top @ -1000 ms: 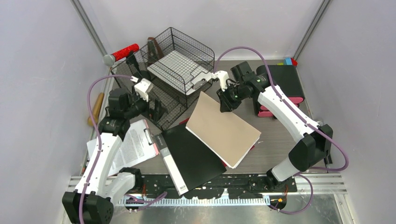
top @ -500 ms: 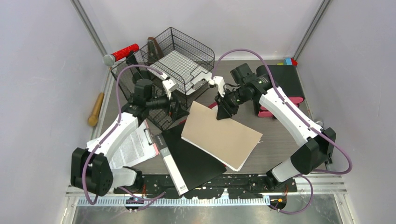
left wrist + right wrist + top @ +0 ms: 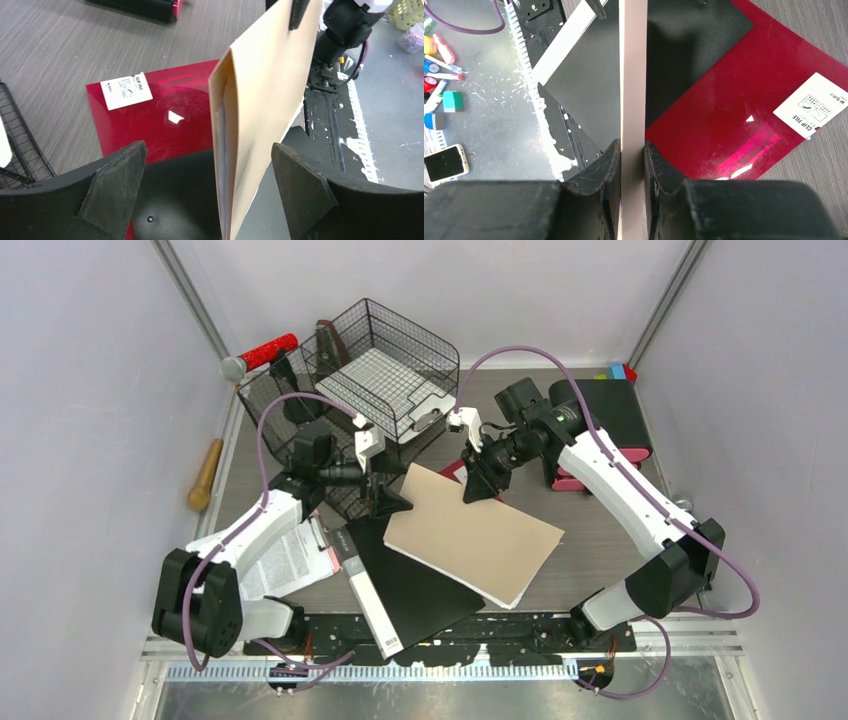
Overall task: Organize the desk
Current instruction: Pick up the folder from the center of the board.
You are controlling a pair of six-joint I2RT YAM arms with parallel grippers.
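A tan paper folder hangs tilted over the grey wood-grain desk. Its near edge hangs above a black binder. My right gripper is shut on the middle of the folder's far edge; in the right wrist view the folder edge runs between the closed pads of the gripper. My left gripper is open at the folder's left corner. In the left wrist view the folder edge stands between the spread fingers of the gripper, touching neither. A red clip file lies under the folder.
A black wire-mesh tray rack stands at the back left. A black drawer unit with pink fronts sits at the back right. A clipboard with a printed sheet lies at the left. A red-handled tool and a wooden handle lie by the left wall.
My left arm swung right from the rack to the folder's left corner, jaws open. My right gripper raised the folder a little and shifted it toward the near side.
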